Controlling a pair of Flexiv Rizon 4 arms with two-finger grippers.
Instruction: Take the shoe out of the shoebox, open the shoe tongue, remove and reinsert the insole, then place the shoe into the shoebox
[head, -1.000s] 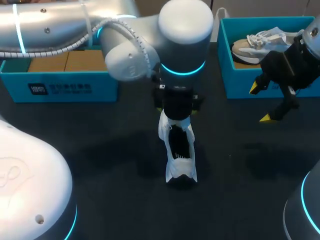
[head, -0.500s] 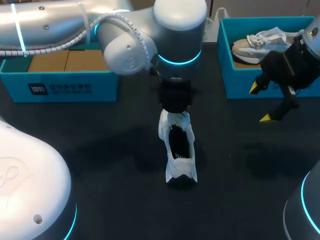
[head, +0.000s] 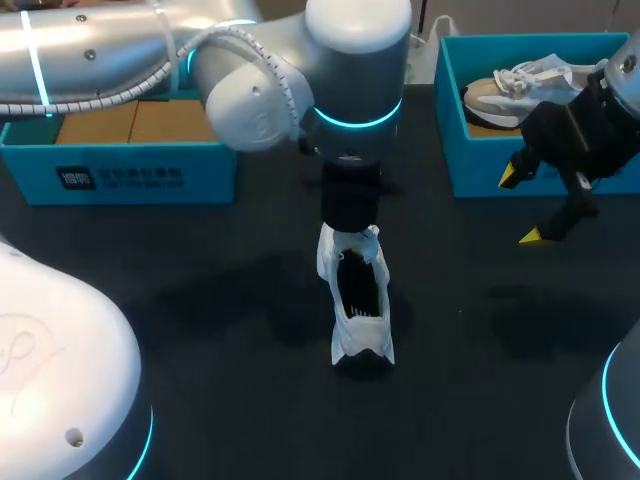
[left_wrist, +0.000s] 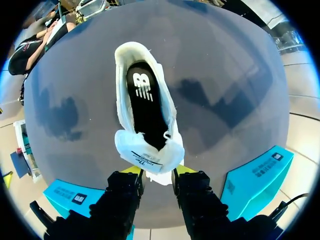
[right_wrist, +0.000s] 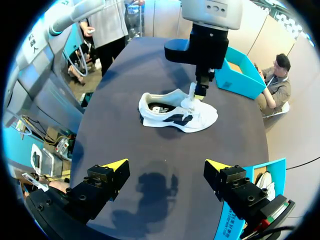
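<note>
The white shoe (head: 358, 300) stands upright on its sole near the middle of the dark table (head: 230, 310), heel toward the robot's side and toe pointing to the far edge. Its black insole (left_wrist: 145, 105) lies flat inside and shows through the wide opening. The tongue (left_wrist: 148, 156) is lifted up out of the opening, and the left gripper (left_wrist: 157, 172) comes straight down onto it, with a yellow-tipped finger pressed on each side, so it is pinching the tongue's top edge. Dark tabletop runs all round the shoe, which sits well apart from both boxes. At the far right is the blue shoebox (head: 480, 172), with a second shoe (head: 515, 85), pale and laced, resting inside it. At the far left is another blue box (head: 120, 178) with brown cardboard in it. The right gripper (right_wrist: 166, 165) hangs above bare table just in front of the shoebox's near wall, with its fingers spread wide and holding nothing. It is well off to the shoe's right.
</note>
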